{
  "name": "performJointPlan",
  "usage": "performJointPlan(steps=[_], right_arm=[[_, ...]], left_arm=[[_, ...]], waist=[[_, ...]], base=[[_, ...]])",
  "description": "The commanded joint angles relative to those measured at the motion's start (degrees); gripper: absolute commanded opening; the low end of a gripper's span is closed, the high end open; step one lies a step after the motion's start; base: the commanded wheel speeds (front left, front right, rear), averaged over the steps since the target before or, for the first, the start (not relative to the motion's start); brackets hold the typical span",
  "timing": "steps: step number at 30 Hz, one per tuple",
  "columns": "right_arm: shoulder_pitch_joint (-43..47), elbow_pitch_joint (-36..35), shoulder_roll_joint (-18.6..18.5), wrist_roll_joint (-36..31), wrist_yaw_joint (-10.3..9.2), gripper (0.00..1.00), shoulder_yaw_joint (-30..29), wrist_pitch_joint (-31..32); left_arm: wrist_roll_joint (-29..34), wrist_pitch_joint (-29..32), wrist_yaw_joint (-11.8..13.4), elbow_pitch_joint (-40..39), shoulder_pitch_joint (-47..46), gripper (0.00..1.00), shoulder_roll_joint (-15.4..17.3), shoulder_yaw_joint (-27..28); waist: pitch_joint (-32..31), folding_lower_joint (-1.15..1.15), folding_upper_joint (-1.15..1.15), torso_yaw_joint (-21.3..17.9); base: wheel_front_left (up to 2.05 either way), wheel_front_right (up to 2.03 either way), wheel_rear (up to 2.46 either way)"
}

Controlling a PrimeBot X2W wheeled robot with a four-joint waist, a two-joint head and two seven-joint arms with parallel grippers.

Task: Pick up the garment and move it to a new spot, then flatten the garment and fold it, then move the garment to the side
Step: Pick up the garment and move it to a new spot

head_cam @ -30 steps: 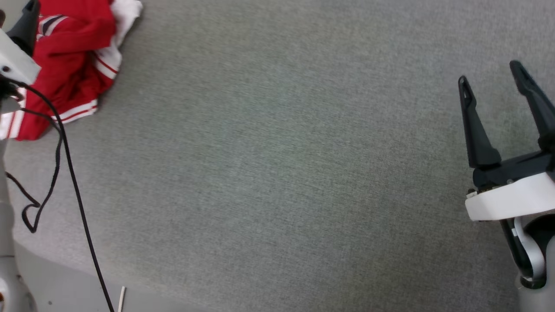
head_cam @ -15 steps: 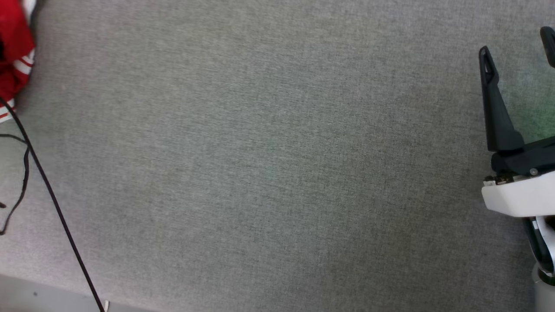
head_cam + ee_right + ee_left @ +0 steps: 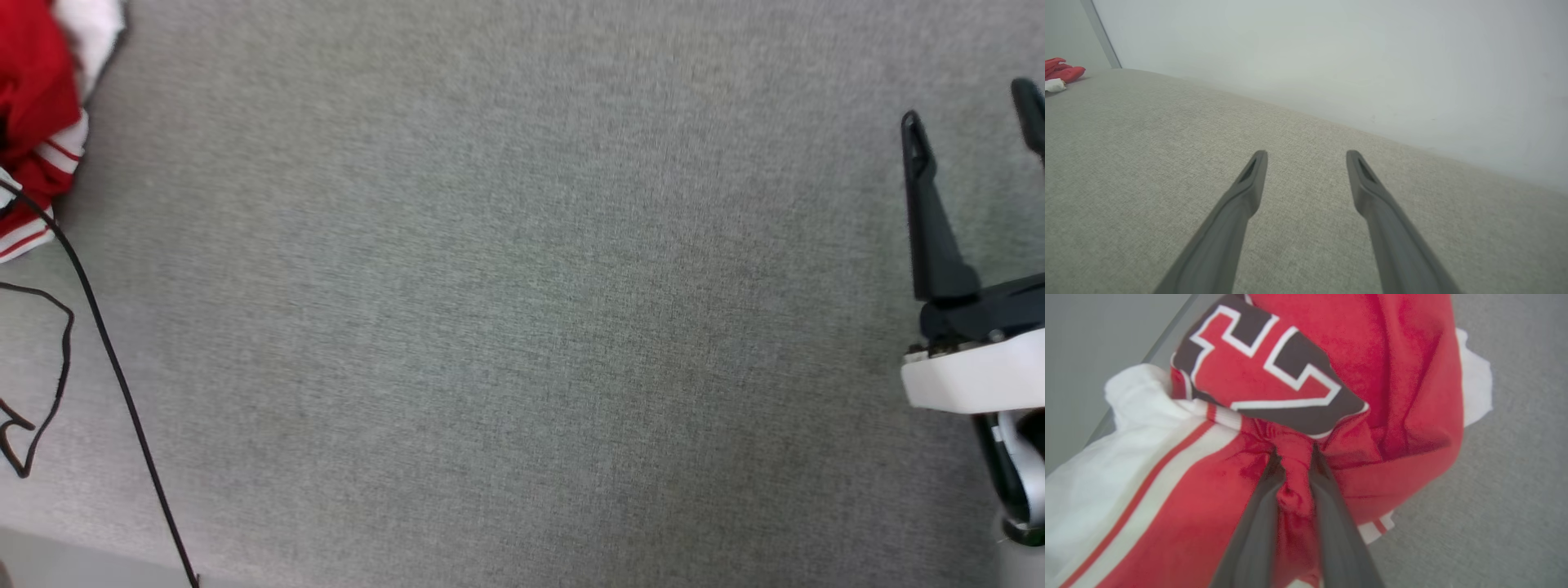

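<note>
The red garment (image 3: 1392, 375) lies bunched in the left wrist view, its black white-outlined numeral, white sleeve and striped trim showing. My left gripper (image 3: 1295, 457) is shut on a pinched fold of its red cloth, just under the numeral. In the head view the garment (image 3: 33, 106) peeks in at the upper left edge. My right gripper (image 3: 971, 114) stands open at the far right over the grey surface, nothing between its fingers; in its own view the right gripper (image 3: 1306, 157) points across bare cloth, and the garment (image 3: 1063, 73) lies far off at the upper left.
A grey fabric-covered surface (image 3: 522, 310) spreads across the head view. A black cable (image 3: 106, 359) runs down the left side, with a loop near the edge. A pale wall (image 3: 1331, 53) rises behind the surface, and the surface's left edge (image 3: 1167, 335) passes behind the garment.
The head camera has shifted, so the picture slid left then slightly back. More of the garment shows at the upper left than half a second ago. The right gripper stays open.
</note>
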Motion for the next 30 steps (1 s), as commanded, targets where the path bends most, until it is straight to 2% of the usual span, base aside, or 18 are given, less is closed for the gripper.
performJointPlan(steps=[1,9,15,18,19,25,30], right_arm=[[0.9,0.7,0.5,0.3,-0.04,1.00,0.0,-0.6],[3.9,5.2,3.8,1.9,-0.04,1.00,0.1,-3.3],[7.3,8.6,5.6,2.7,-0.04,1.00,-0.9,-5.3],[9.5,9.7,6.3,3.1,-0.04,1.00,-2.0,-5.6],[11.8,10.9,6.7,3.3,-0.04,1.00,-2.6,-5.9],[16.6,12.1,7.0,3.9,-0.04,1.00,-3.0,-5.2],[18.8,12.2,7.1,5.1,-0.04,1.00,-3.4,-4.8]], left_arm=[[0.7,-2.3,-0.3,0.0,0.5,0.00,0.5,-0.3],[5.0,-18.6,-0.7,-1.2,1.2,0.00,1.1,-4.6],[5.9,-26.2,-0.9,-2.7,2.9,0.00,-1.4,-7.8],[5.8,-28.5,-0.9,-4.8,4.0,0.00,-4.1,-9.6],[7.0,-29.8,-0.6,-7.1,6.3,0.00,-6.6,-11.8],[8.4,-30.7,0.4,-13.3,12.3,0.00,-10.0,-15.0],[9.0,-29.8,0.9,-19.2,17.0,0.00,-12.7,-17.7]], waist=[[-3.4,-0.01,0.00,0.2],[-12.9,-0.01,0.00,-0.5],[-19.8,-0.01,0.00,-1.7],[-22.9,-0.01,0.00,-2.2],[-26.0,-0.01,0.00,-3.3],[-31.8,-0.01,0.00,-7.1],[-34.2,-0.01,0.00,-10.3]], base=[[0.00,0.00,0.00],[0.00,0.00,0.00],[0.00,0.00,0.00],[0.00,0.00,0.00],[0.00,0.00,0.00],[0.00,0.00,0.00],[0.00,0.00,0.00]])
